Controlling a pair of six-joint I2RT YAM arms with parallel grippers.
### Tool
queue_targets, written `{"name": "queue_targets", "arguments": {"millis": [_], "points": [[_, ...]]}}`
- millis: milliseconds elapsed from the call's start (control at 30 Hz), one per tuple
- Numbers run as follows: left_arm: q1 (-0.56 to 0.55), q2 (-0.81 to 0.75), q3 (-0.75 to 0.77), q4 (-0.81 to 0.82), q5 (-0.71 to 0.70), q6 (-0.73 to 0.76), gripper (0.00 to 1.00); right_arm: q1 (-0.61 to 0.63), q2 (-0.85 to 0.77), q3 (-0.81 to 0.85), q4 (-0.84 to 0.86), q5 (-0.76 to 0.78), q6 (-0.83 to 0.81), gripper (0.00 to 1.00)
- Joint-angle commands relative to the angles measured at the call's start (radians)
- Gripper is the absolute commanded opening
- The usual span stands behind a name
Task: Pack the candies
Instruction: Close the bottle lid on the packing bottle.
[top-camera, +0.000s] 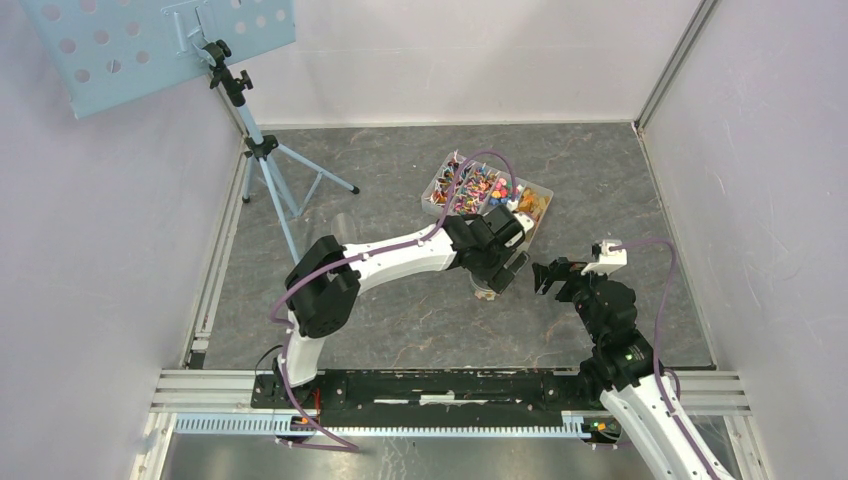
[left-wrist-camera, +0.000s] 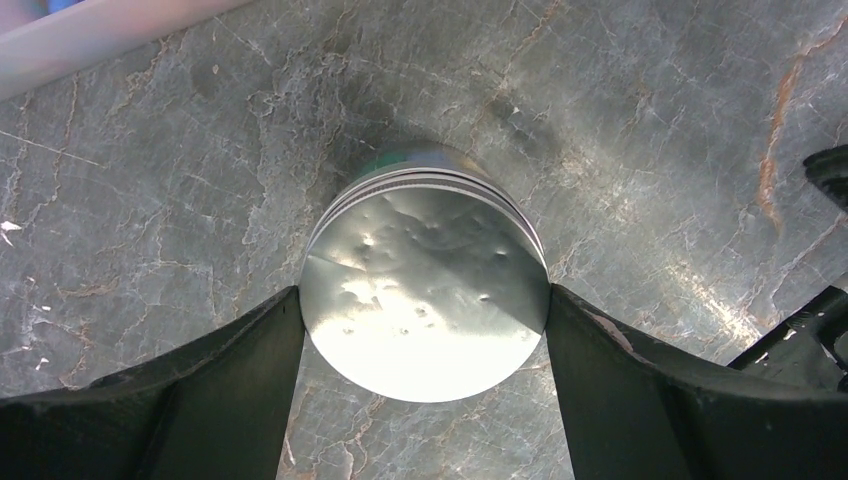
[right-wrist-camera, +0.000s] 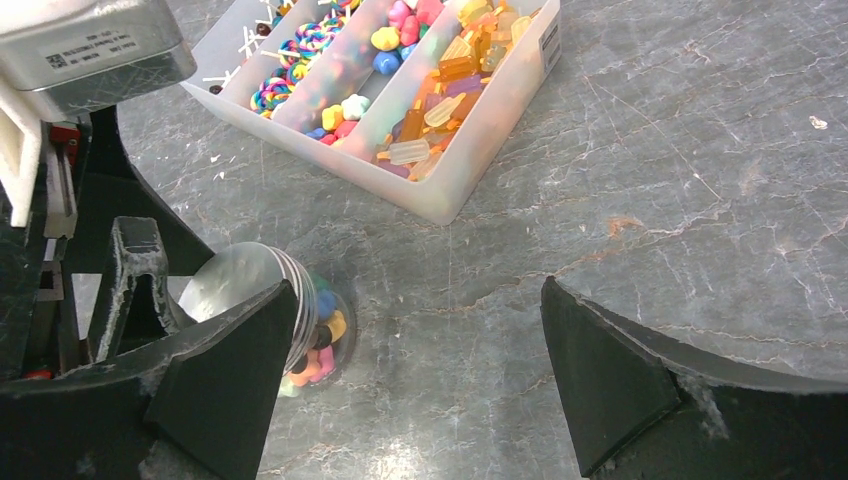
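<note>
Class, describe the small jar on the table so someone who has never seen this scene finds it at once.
On the grey marbled table, find the white tray of sorted candies; near it, toward the arm bases, stands a small clear jar. Unlike the open tray, it is round and wears a silvery lid held between the jaws of the left gripper.

The box (top-camera: 488, 188) sits on the bench (top-camera: 400, 320) in the upper middle of the top view, with candies (right-wrist-camera: 440, 80) in its rows. Just below the box is the jar (right-wrist-camera: 318, 335), with a lid (left-wrist-camera: 425, 310) on top and more candies inside. The left hand (top-camera: 497, 272) presses the jar from both sides. The right hand (top-camera: 543, 276) is just right of the jar, spread wide and touching nothing. A stand (top-camera: 262, 148) is at the upper left.
</note>
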Motion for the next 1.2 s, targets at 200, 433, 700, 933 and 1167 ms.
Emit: {"name": "queue_targets", "arguments": {"millis": [200,433,700,933,1167], "points": [[-0.013,0.007,0.043,0.009,-0.003,-0.006,0.89,0.002,-0.001,0.032,0.041,-0.037,-0.030,0.98],[-0.014,-0.031,0.034,0.022,-0.002,-0.016,1.00,0.002,0.002,0.035,0.039,-0.045,-0.020,0.98],[-0.010,-0.136,-0.016,0.091,-0.020,-0.080,1.00,0.003,0.018,0.053,0.029,-0.082,-0.015,0.98],[0.028,-0.253,-0.096,0.156,-0.007,-0.161,0.98,0.003,0.022,0.051,0.051,-0.136,0.014,0.98],[0.141,-0.346,-0.290,0.307,0.161,-0.303,0.81,0.003,0.105,0.023,0.144,-0.239,0.100,0.86]]}}
